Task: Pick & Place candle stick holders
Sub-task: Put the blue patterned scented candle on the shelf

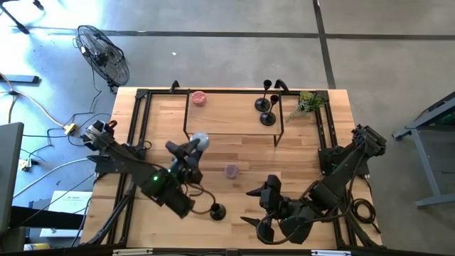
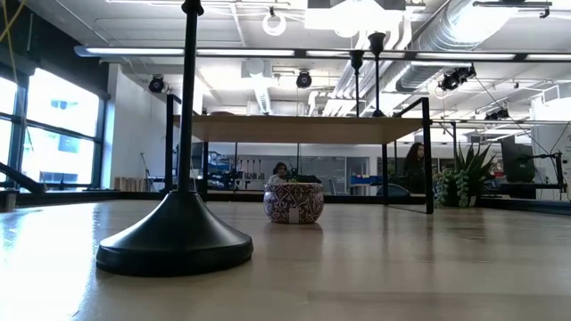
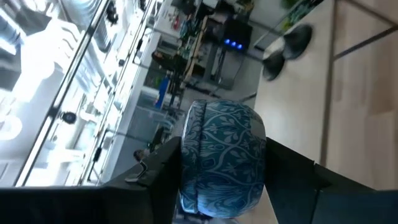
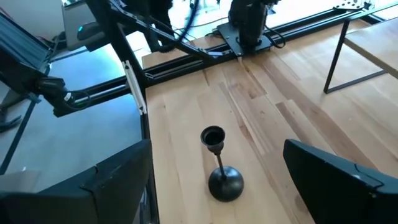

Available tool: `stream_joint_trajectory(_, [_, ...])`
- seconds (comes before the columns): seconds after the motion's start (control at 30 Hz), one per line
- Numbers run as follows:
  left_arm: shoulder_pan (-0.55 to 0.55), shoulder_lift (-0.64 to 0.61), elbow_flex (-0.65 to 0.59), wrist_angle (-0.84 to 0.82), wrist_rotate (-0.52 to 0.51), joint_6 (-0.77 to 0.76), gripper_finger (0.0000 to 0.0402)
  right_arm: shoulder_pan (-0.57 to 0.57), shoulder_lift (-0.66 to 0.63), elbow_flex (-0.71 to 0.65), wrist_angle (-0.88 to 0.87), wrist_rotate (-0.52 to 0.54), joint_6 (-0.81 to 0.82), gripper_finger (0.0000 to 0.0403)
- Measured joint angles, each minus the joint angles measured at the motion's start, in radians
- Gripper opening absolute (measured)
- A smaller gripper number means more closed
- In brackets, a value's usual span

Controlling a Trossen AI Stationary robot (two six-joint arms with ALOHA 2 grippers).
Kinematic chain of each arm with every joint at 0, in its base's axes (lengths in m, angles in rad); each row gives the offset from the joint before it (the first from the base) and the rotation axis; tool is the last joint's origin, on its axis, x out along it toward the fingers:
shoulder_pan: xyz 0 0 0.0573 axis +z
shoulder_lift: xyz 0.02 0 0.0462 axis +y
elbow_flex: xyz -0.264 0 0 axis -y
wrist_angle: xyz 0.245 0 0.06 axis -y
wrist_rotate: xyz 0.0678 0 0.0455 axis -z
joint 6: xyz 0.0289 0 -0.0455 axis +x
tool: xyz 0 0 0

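Observation:
One black candle stick holder stands on its round base near the table's front edge. It is large in the low view and shows in the right wrist view. Two more holders stand on the raised shelf at the back and also show in the left wrist view. My left gripper is shut on a blue patterned tin over the table's middle left. My right gripper is open and empty, to the right of the front holder. My left gripper pinches the blue tin by its lid and base between its two fingers. The fingers point toward the table's far side. The tin is clear of the table.
A purple patterned tin stands on the table's middle. A pink tin sits on the shelf's left, and a small plant is at the back right. The shelf's black frame legs stand on the table.

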Motion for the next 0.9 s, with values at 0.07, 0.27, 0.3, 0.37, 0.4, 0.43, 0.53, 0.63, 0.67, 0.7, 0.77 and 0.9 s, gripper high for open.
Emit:
stream_joint_trajectory(0.07, [0.028, -0.001, -0.013, -0.023, -0.002, -0.040, 0.0191, 0.000, 0.000, 0.000, 0.000, 0.006, 0.000, 0.0357])
stream_joint_trajectory(0.27, [0.126, -0.001, -0.073, -0.018, 0.008, -0.082, 0.0191, 0.000, 0.000, 0.000, 0.000, 0.016, 0.000, 0.0357])
stream_joint_trajectory(0.3, [0.144, -0.001, -0.081, -0.014, 0.021, -0.100, 0.0191, 0.000, 0.000, 0.000, 0.000, 0.020, 0.000, 0.0357])
stream_joint_trajectory(0.37, [0.178, -0.001, -0.090, -0.008, 0.040, -0.159, 0.0191, 0.000, 0.000, 0.000, 0.000, 0.025, 0.000, 0.0357])
stream_joint_trajectory(0.4, [0.195, -0.001, -0.092, -0.004, 0.046, -0.193, 0.0191, 0.000, 0.000, 0.000, 0.000, 0.025, 0.001, 0.0357])
stream_joint_trajectory(0.43, [0.212, -0.001, -0.092, -0.005, 0.046, -0.223, 0.0191, 0.000, 0.000, 0.000, 0.000, 0.025, 0.002, 0.0357])
stream_joint_trajectory(0.53, [0.262, -0.001, -0.092, 0.007, 0.053, -0.282, 0.0191, 0.000, 0.000, 0.000, 0.000, 0.037, 0.001, 0.0357])
stream_joint_trajectory(0.63, [0.313, -0.001, -0.092, 0.074, 0.053, -0.286, 0.0191, 0.000, 0.000, 0.000, 0.000, 0.082, 0.016, 0.0357])
stream_joint_trajectory(0.67, [0.333, -0.001, -0.092, 0.103, 0.052, -0.273, 0.0191, -0.001, 0.000, 0.000, 0.000, 0.097, 0.027, 0.0357])
stream_joint_trajectory(0.7, [0.352, -0.001, -0.092, 0.132, 0.052, -0.249, 0.0191, -0.005, 0.000, 0.000, 0.000, 0.109, 0.040, 0.0357])
stream_joint_trajectory(0.77, [0.393, -0.001, -0.092, 0.190, 0.055, -0.167, 0.0191, -0.013, 0.000, 0.000, 0.000, 0.112, 0.075, 0.0357])
stream_joint_trajectory(0.9, [0.468, -0.001, -0.092, 0.316, 0.105, 0.023, 0.0191, -0.037, 0.000, 0.000, 0.000, 0.077, 0.128, 0.0357])
